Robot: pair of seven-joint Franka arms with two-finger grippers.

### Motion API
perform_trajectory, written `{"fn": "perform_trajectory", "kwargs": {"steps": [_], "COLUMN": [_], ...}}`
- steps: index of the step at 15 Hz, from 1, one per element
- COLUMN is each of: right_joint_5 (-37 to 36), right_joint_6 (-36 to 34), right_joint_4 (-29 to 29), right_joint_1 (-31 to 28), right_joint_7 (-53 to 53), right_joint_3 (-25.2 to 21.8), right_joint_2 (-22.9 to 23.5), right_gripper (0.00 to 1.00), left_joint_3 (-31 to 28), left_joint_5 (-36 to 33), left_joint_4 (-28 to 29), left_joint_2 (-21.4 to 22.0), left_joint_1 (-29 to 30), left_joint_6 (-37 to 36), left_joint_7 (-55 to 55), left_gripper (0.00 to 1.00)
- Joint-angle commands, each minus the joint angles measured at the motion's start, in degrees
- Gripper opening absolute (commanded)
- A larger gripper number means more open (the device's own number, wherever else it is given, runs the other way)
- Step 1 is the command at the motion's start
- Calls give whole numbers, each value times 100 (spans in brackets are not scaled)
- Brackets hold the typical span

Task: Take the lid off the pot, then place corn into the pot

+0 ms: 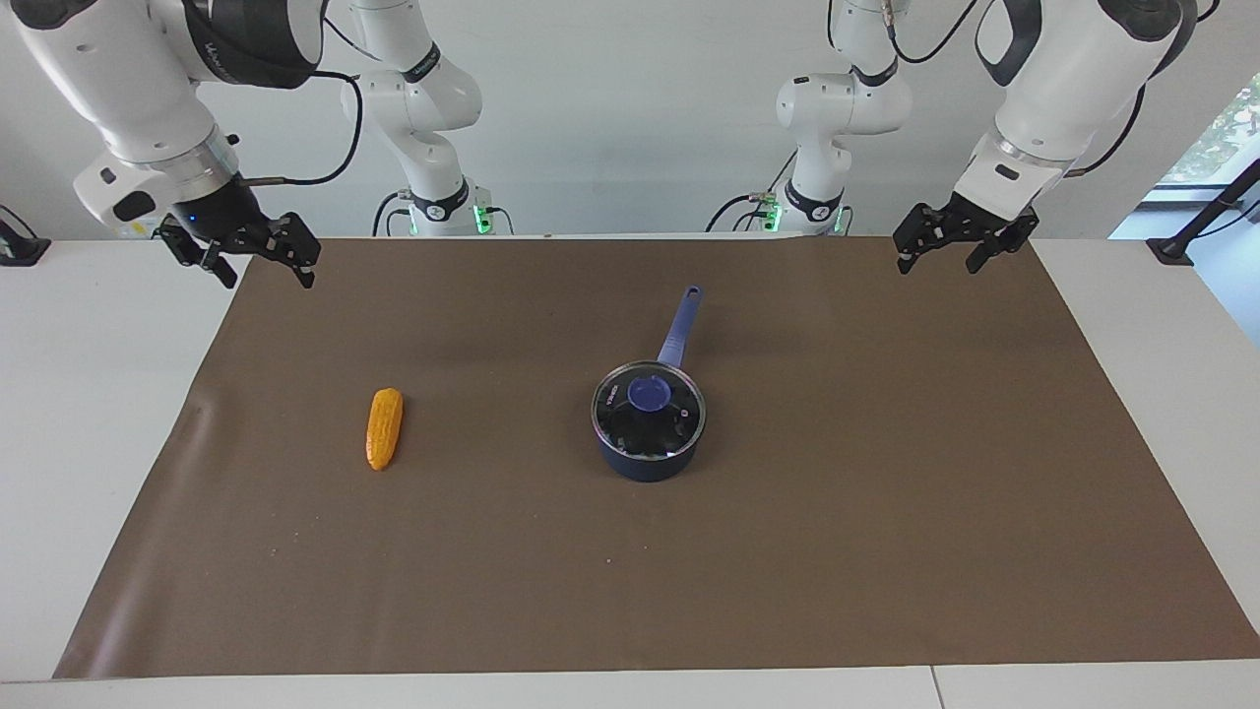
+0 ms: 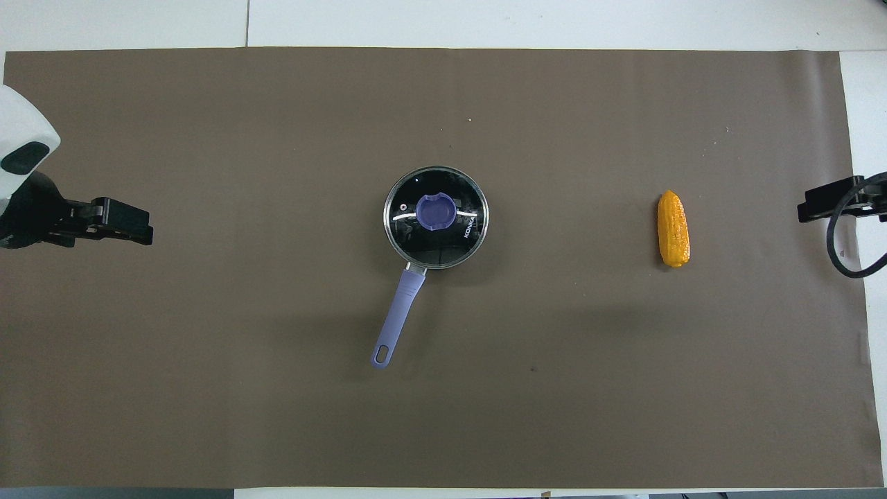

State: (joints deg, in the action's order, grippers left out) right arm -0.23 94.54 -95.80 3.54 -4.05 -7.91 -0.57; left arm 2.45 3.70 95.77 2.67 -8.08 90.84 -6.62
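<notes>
While the lid (image 1: 649, 397) sits closed on the pot (image 1: 647, 455) at the middle of the brown mat (image 1: 886, 551), we see both grippers raised at the mat's ends, holding nothing. The left gripper (image 1: 953, 244) has its fingers apart, and so has the right gripper (image 1: 254, 258). The pot's handle (image 1: 680, 327) points toward the robots. The corn (image 1: 384, 427) lies toward the right arm's end, well apart from the pot, its long axis running nearer-to-farther from the robots. We judge that the left arm suits the blue knob (image 2: 435, 211), and the right arm the corn.
</notes>
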Motion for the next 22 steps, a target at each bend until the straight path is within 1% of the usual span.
{"fn": "perform_trajectory", "kwargs": {"steps": [1,2,4,5,6,7,9,12,14,15,16,17,18,19,21,22], "right_joint_5": [67,67,67,67,67,67,67,67,67,67,58,58,58,58,58,58], "right_joint_6": [852,1291,2117,2469,2812,3155,3710,4106,4230,4344,4336,4319,4310,4266,4038,3881], "right_joint_4": [-841,-1192,-1799,-2037,-2239,-2389,-2671,-2690,-2681,-2690,-2681,-2681,-2690,-2681,-2611,-2506], "right_joint_1": [200,217,235,226,217,209,243,331,340,340,340,340,340,349,358,401], "right_joint_7": [238,238,221,195,195,195,221,230,221,203,186,186,186,177,186,186], "right_joint_3": [44,44,44,44,35,43,44,44,44,44,44,44,44,44,44,44], "right_joint_2": [-13,-13,83,214,320,478,558,1014,1260,1340,1349,1349,1349,1349,1349,1349], "right_gripper": [100,100,100,100,100,100,100,100,100,100,93,82,69,53,0,0], "left_joint_3": [45,45,45,10,1,1,-16,-25,-8,10,36,19,27,27,27,27], "left_joint_5": [201,210,201,201,201,201,192,157,113,-9,-88,-106,-124,-115,-115,-115], "left_joint_4": [-346,-731,-1950,-2391,-2631,-2729,-2774,-2774,-2774,-2774,-2774,-2765,-2756,-2748,-2730,-2712], "left_joint_2": [-527,-896,-1993,-2468,-2760,-2963,-3175,-3386,-3422,-3518,-3562,-3623,-3641,-3642,-3650,-3659], "left_joint_1": [-649,-843,-1422,-1677,-1862,-2003,-2285,-2479,-2514,-2523,-2576,-2654,-2681,-2682,-2682,-2682], "left_joint_6": [205,162,22,21,99,213,529,750,917,952,1014,1084,1085,1085,1093,1128], "left_joint_7": [-688,-969,-1846,-2225,-2473,-2623,-2852,-2879,-2871,-2871,-2862,-2871,-2862,-2862,-2862,-2862], "left_gripper": [100,100,100,100,100,100,100,100,100,100,100,100,100,100,100,100]}}
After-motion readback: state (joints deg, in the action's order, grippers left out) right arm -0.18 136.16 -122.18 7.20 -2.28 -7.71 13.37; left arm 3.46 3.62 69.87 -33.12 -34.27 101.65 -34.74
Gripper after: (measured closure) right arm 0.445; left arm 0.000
